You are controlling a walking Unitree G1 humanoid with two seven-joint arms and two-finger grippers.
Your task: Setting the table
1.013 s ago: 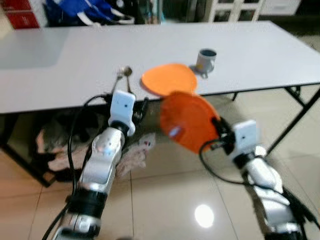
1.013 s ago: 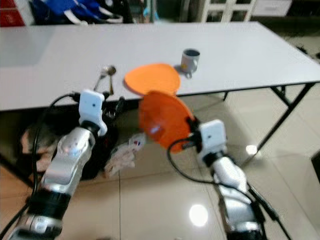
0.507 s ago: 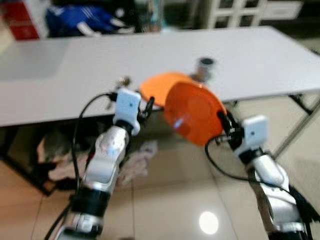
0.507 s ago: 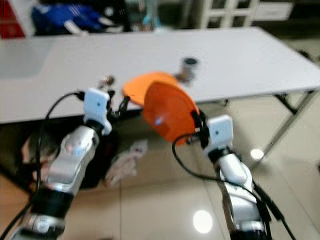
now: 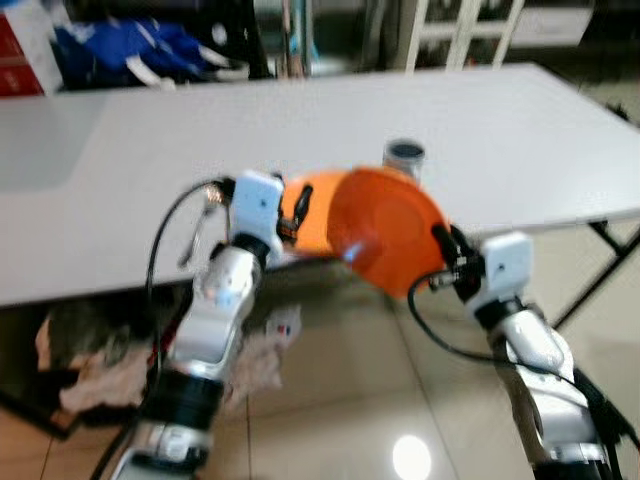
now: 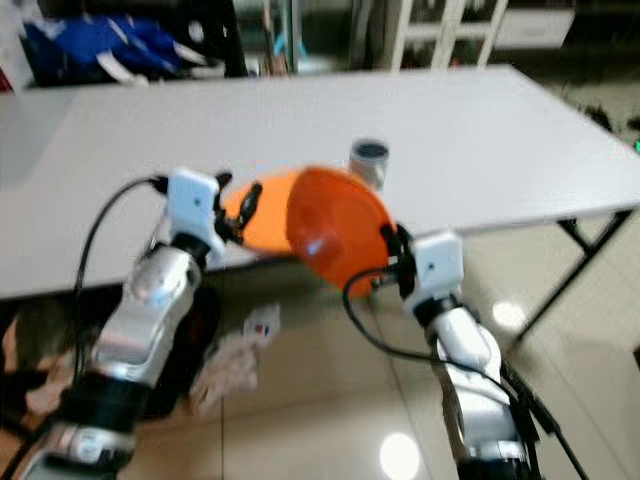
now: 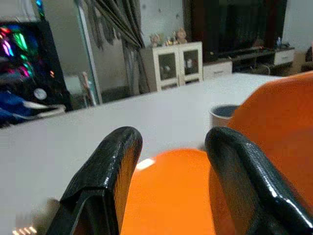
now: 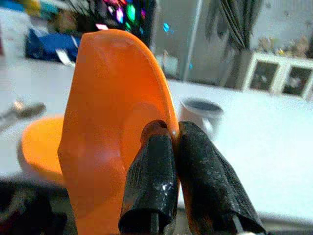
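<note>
One orange plate [image 5: 315, 205] and mug [image 5: 404, 156] sit on the counter [image 5: 520, 120]; right gripper [image 8: 176, 142] jaws pinch an orange bowl [image 5: 385, 240], unplaced; left gripper [image 7: 171, 147] jaws wide.

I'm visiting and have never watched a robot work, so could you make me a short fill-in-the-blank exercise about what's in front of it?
1. The right gripper is shut on the rim of an orange ____.
2. The left gripper, over the table's near edge, is ____.
3. Beyond the orange plate on the table stands a ____.

Missing words: bowl; open; mug
</note>
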